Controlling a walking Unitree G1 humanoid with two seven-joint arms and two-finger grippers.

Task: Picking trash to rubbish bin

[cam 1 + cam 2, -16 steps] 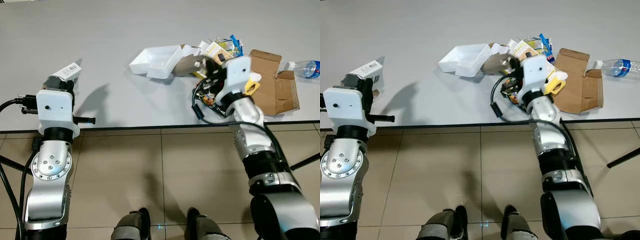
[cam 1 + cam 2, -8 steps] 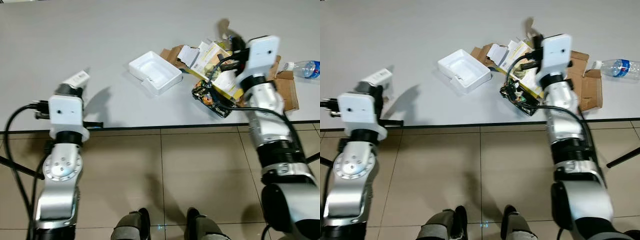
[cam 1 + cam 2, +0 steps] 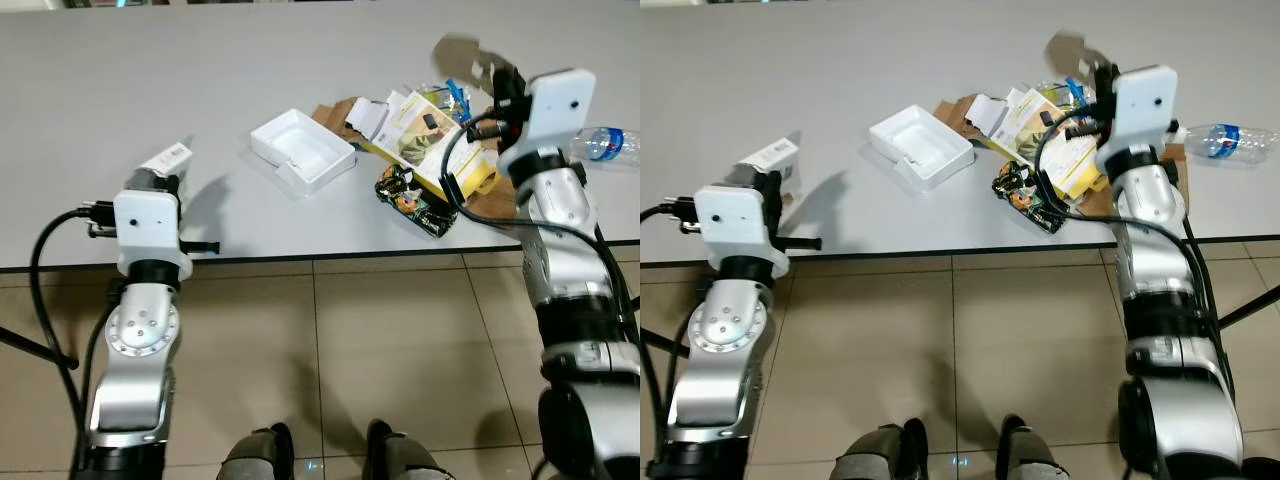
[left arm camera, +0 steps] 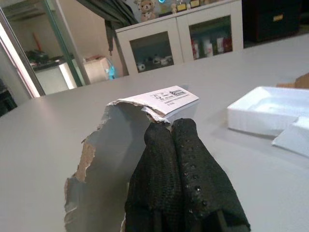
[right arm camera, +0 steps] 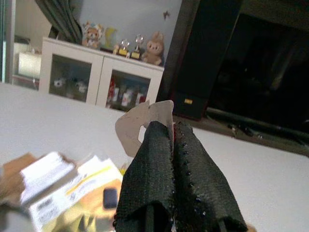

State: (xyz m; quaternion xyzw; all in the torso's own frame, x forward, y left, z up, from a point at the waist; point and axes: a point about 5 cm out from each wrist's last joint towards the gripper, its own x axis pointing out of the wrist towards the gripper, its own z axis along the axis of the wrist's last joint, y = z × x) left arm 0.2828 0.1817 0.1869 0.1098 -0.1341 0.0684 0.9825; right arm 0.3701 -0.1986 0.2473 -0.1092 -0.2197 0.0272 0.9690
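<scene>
Right gripper (image 3: pixel 497 72) now lifted off trash pile (image 3: pixel 425 140), holding torn cardboard scrap (image 3: pixel 455 52) high; white foam box (image 3: pixel 302 150) lies left, beside brown cardboard.

counter (image 3: pixel 150 80): smooth matt grey | left claw (image 4: pixel 181 140): black knobbly rubber, pinching torn rough-edged card (image 4: pixel 111 154) | right claw (image 5: pixel 166 140): same black texture, on brown card scrap (image 5: pixel 142 118) | tray (image 3: pixel 300 150): white foam | bottle (image 3: pixel 600 142): clear plastic | floor (image 3: pixel 330 350): glossy tile

Nothing is reading clearly: the white label (image 4: pixel 168 98) on the torn cardboard piece (image 4: pixel 111 154) is showing print (too small to read).
</scene>
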